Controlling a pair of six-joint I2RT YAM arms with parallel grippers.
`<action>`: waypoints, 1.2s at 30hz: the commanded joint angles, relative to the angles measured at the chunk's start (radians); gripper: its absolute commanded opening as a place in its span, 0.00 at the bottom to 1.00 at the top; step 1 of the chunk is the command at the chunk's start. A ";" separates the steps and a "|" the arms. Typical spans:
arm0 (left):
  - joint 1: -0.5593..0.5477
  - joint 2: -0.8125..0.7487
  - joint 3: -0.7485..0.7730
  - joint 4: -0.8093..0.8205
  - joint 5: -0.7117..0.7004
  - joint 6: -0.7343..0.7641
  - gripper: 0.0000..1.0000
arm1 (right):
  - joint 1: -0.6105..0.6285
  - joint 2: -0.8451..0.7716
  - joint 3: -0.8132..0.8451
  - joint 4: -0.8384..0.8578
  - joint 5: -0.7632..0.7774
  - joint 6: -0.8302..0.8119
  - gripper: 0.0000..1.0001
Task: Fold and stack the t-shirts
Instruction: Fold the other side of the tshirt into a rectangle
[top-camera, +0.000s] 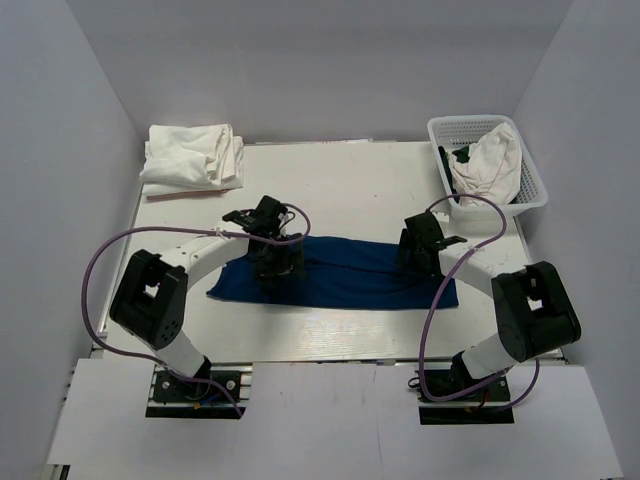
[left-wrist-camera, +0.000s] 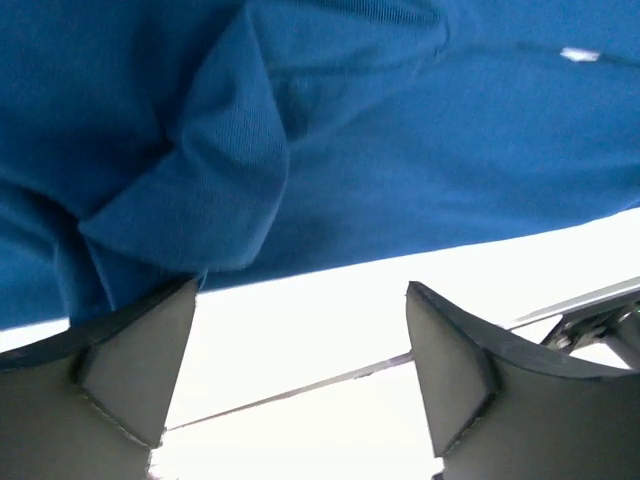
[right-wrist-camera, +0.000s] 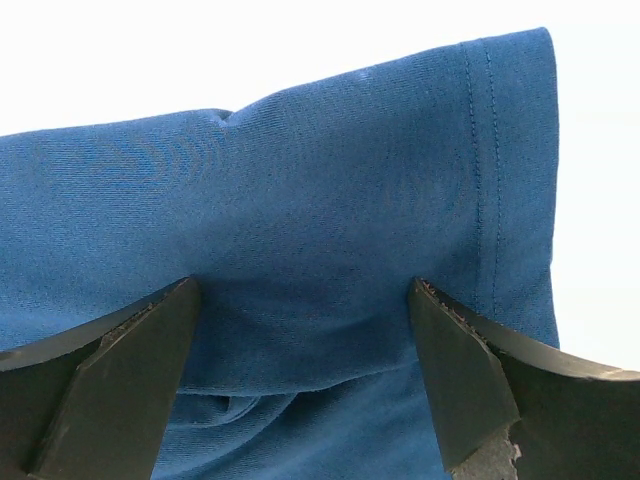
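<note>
The navy t-shirt (top-camera: 350, 275) lies folded in a long band across the middle of the table; its print is hidden. My left gripper (top-camera: 276, 262) is over its left part, open, jaws spread above the cloth's edge (left-wrist-camera: 200, 180) and bare table. My right gripper (top-camera: 420, 258) is over the right part, open, fingers (right-wrist-camera: 130, 380) astride a fold of the navy cloth (right-wrist-camera: 300, 230) near the hemmed sleeve. A folded white t-shirt (top-camera: 192, 157) sits at the table's far left corner. More white cloth (top-camera: 490, 165) lies in the basket.
A white plastic lattice basket (top-camera: 535, 180) stands at the far right corner, holding white and some dark cloth. White walls close in on the table (top-camera: 350, 190) on three sides. Purple cables loop beside both arms.
</note>
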 joint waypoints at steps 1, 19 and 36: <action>-0.006 -0.078 0.080 -0.067 -0.030 0.030 0.98 | -0.001 -0.017 -0.007 -0.028 -0.007 -0.027 0.90; 0.025 -0.074 0.119 -0.020 -0.078 0.056 1.00 | 0.003 -0.138 0.005 -0.003 -0.103 -0.169 0.90; 0.125 -0.352 -0.106 0.013 -0.214 -0.044 0.98 | 0.385 0.110 0.341 0.124 -0.722 -0.497 0.90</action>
